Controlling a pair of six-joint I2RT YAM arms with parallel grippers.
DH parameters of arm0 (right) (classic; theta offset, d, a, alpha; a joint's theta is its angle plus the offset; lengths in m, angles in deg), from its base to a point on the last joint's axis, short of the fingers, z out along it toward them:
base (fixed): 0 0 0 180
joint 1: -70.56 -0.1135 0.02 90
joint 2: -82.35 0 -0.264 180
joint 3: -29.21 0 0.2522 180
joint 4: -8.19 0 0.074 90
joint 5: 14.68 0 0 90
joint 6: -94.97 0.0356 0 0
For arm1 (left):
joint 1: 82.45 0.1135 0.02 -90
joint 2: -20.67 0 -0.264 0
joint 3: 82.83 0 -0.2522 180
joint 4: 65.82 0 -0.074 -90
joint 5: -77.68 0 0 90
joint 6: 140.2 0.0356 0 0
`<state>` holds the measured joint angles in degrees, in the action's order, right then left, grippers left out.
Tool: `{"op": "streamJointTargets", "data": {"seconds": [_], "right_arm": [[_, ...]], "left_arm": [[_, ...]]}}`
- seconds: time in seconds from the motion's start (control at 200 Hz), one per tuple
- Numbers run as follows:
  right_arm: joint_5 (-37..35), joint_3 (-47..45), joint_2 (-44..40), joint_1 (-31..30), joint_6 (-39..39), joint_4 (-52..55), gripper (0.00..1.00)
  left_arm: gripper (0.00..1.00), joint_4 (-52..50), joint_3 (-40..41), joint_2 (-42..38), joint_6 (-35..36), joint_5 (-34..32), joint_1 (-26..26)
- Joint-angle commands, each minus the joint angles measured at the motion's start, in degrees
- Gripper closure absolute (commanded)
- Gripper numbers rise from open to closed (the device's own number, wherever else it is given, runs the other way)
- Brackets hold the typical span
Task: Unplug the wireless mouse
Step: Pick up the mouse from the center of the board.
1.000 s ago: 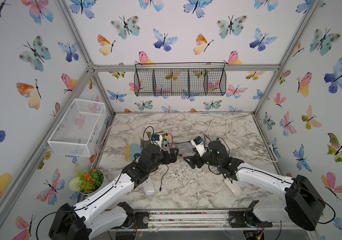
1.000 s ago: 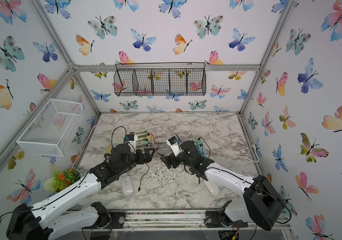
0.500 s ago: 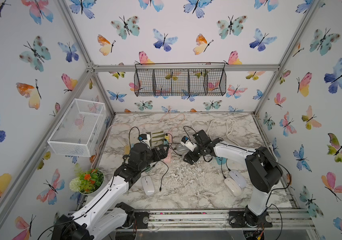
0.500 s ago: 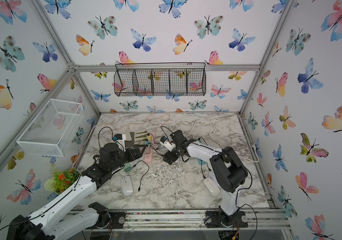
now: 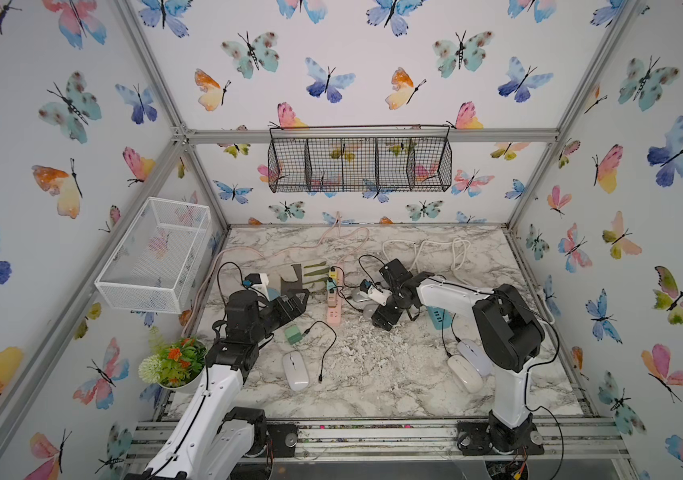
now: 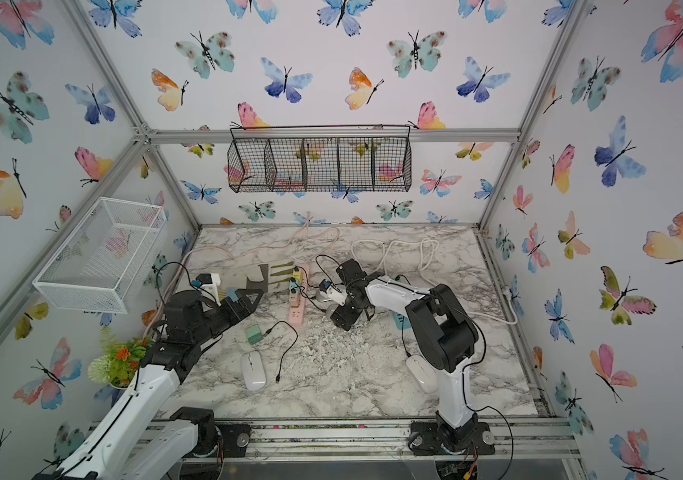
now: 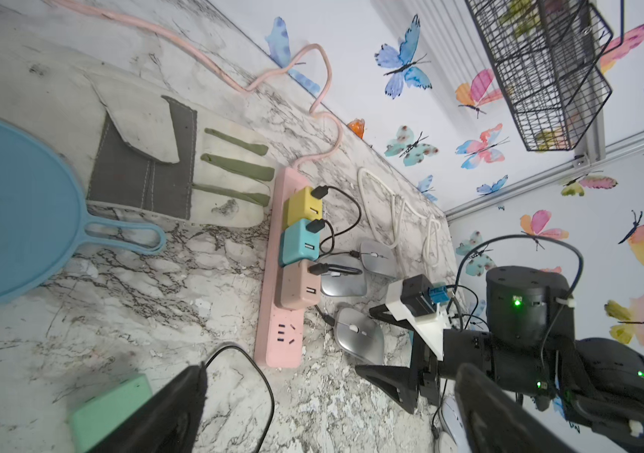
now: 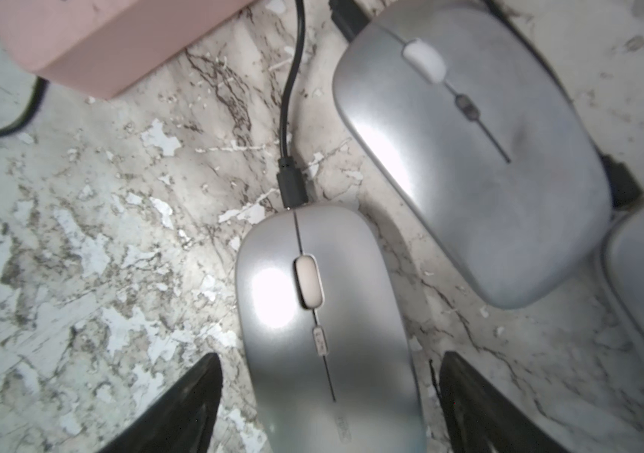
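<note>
My right jaws stand wide open and empty, flanking the rear of the silver wireless mouse [image 8: 324, 325] without touching it. The mouse lies near the middle of the surface [image 5: 373, 386], just beside the pink power strip [image 8: 116, 35], a black cable [image 8: 291, 184] plugged into its front.

Nothing legible anywhere: the flat silver plastic mouse [image 8: 324, 333] carries a faint mark (too blurred to read).
</note>
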<state>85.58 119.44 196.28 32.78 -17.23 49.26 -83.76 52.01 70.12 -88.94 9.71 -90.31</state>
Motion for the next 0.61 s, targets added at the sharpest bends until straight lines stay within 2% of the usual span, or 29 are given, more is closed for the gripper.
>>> {"op": "streamJointTargets", "data": {"seconds": [0.0, 0.335, 0.43, 0.526, 0.601], "right_arm": [[2.00, 1.98, 2.07, 0.60, -2.24, 3.72, 0.13], [3.17, 3.91, 5.56, 0.69, -2.84, 5.72, 0.20], [3.01, 3.37, 5.60, 0.69, -3.15, 6.30, 0.26], [3.15, 1.87, 4.63, 0.68, -3.21, 5.64, 0.39], [4.19, 0.45, 3.24, 0.69, -3.16, 4.61, 0.44]], "left_arm": [[0.00, -2.47, -1.72, 1.49, 2.50, 3.34, 0.38], [0.01, -3.77, -1.91, 1.46, 3.15, 3.29, 0.32], [0.00, -3.90, -1.91, 1.48, 3.19, 3.38, 0.32], [0.00, -3.94, -1.84, 1.49, 3.30, 3.01, 0.31], [0.00, -4.29, -2.16, 1.87, 3.49, 2.50, 0.34]]}}
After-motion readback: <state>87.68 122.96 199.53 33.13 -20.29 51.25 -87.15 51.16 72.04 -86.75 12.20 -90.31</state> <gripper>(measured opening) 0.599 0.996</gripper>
